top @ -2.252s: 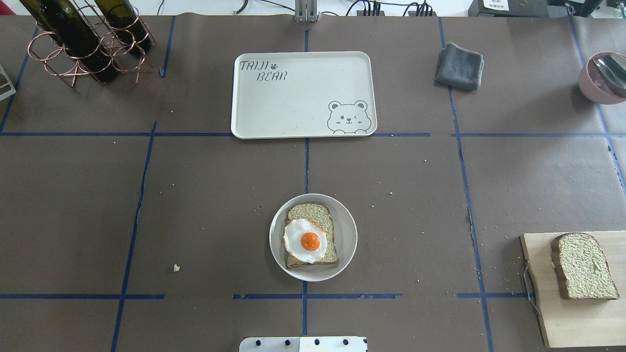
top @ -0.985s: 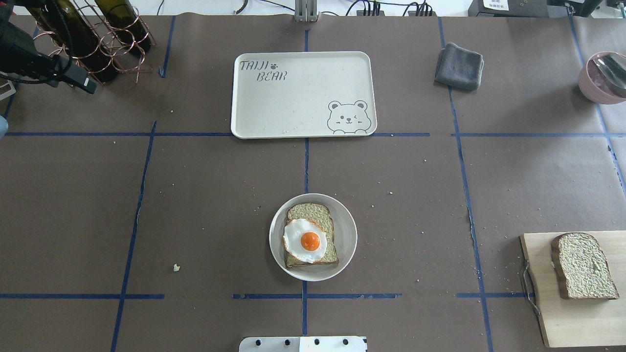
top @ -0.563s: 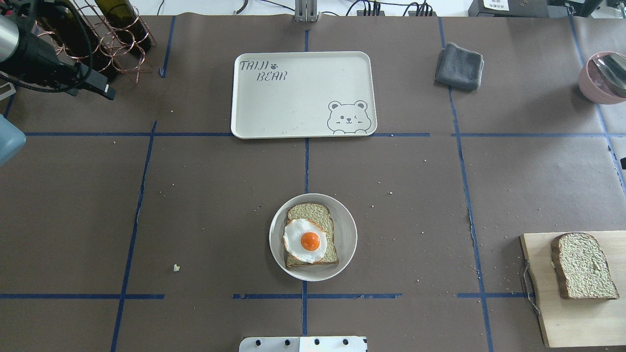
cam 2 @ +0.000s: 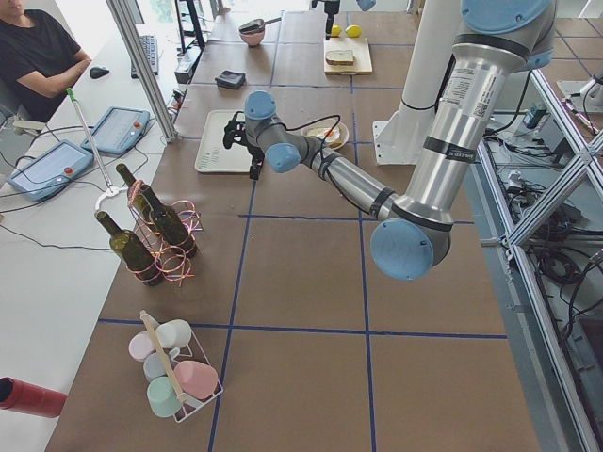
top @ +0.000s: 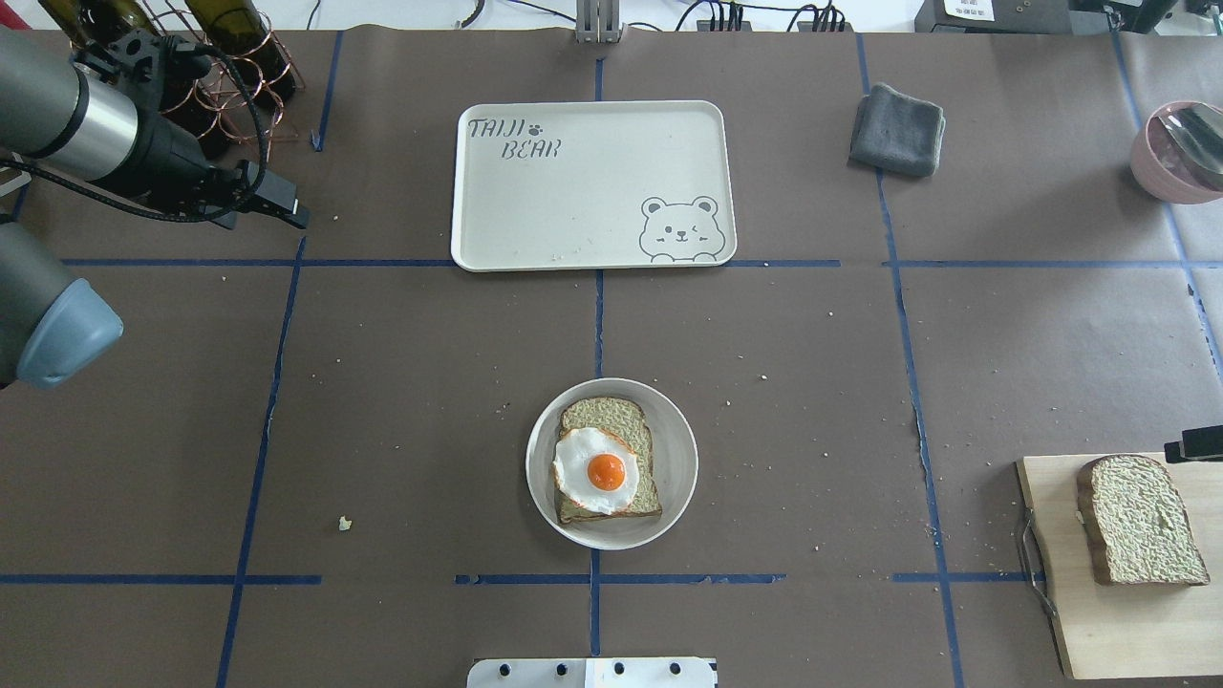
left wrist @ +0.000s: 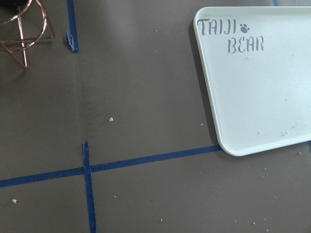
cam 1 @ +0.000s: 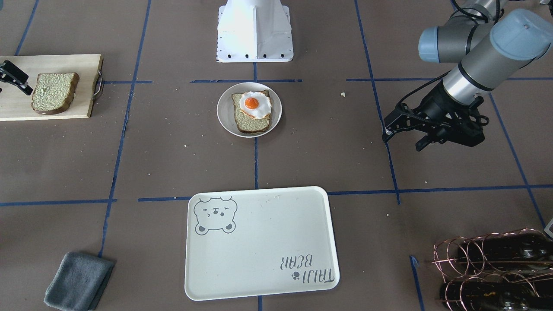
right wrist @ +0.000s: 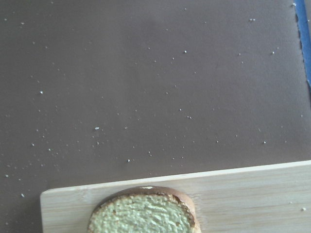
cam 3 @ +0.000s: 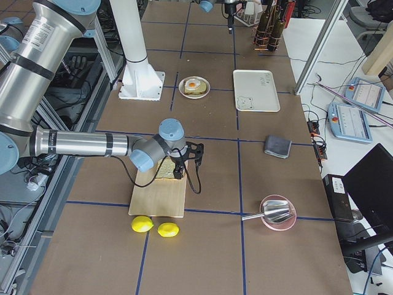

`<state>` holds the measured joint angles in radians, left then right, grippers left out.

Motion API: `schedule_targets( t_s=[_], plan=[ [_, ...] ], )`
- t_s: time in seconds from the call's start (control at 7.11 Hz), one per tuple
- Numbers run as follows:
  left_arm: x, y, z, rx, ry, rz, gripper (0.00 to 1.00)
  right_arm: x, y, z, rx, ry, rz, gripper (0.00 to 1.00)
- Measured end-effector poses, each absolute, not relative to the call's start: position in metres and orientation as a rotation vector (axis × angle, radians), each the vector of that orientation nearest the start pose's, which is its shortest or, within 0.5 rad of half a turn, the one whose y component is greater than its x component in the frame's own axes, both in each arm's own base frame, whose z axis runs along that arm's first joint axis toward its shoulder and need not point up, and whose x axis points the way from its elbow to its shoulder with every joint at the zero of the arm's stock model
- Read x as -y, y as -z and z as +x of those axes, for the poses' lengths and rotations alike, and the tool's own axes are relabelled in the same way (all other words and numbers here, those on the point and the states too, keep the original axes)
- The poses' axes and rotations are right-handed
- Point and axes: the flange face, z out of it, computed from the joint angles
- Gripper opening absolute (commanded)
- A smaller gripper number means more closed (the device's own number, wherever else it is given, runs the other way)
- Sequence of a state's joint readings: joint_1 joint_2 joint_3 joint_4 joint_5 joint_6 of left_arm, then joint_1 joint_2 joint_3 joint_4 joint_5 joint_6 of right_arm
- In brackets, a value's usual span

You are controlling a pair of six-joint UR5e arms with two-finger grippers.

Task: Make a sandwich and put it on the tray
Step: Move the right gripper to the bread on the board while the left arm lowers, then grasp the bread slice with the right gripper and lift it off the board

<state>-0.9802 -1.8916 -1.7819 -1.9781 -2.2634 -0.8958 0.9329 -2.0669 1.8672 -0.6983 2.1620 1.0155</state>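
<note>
Near the tray (top: pixel 592 182), left hand (cam 1: pixel 402 139) advanced.

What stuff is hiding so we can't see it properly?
Right gripper: cut off by the overhead view's right edge; fingers open or shut, cannot tell.
Lower bread slice: partly covered by the egg.
Pink bowl: cut by the overhead's right edge.
Bottles: partly behind the left arm, overhead.

One pale green-beige bread slice (top: pixel 611 416), dark-crusted, lies flat on a small white plate (top: pixel 676 459) with a fried egg (top: pixel 597 470) — orange yolk up — on top. The second slice (top: pixel 1142 521) lies flat on a wooden board (top: pixel 1099 631), well apart. The cream bear-face tray (top: pixel 573 201) lies beyond the plate, holding only crumbs.
</note>
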Motion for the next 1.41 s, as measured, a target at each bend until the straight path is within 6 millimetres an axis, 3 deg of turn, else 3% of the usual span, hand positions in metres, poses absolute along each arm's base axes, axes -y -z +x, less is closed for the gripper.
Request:
schedule_targets(
  t_s=[0.14, 0.42, 0.7, 0.99, 1.13, 1.27, 1.41],
  plan=[
    [0.53, -0.329, 0.274, -1.079, -0.05, 0.228, 1.0, 0.287, -0.633, -0.138, 0.843, -0.148, 0.018, 0.98],
    [0.529, -0.327, 0.274, -1.076, -0.045, 0.238, 1.0, 0.273, -0.648, -0.152, 0.821, -0.124, -0.003, 0.83],
    [0.528, -0.324, 0.273, -1.076, -0.046, 0.246, 1.0, 0.259, -0.654, -0.149, 0.822, -0.103, -0.016, 0.57],
    [0.527, -0.324, 0.273, -1.077, -0.047, 0.249, 1.0, 0.255, -0.657, -0.15, 0.822, -0.091, -0.027, 0.55],
    [0.527, -0.324, 0.272, -1.077, -0.047, 0.25, 1.0, 0.254, -0.658, -0.152, 0.821, -0.084, -0.031, 0.48],
    [0.526, -0.324, 0.272, -1.076, -0.046, 0.249, 1.0, 0.253, -0.659, -0.155, 0.821, -0.078, -0.034, 0.33],
    [0.526, -0.324, 0.272, -1.076, -0.045, 0.248, 1.0, 0.253, -0.659, -0.156, 0.82, -0.075, -0.037, 0.06]
  ],
)
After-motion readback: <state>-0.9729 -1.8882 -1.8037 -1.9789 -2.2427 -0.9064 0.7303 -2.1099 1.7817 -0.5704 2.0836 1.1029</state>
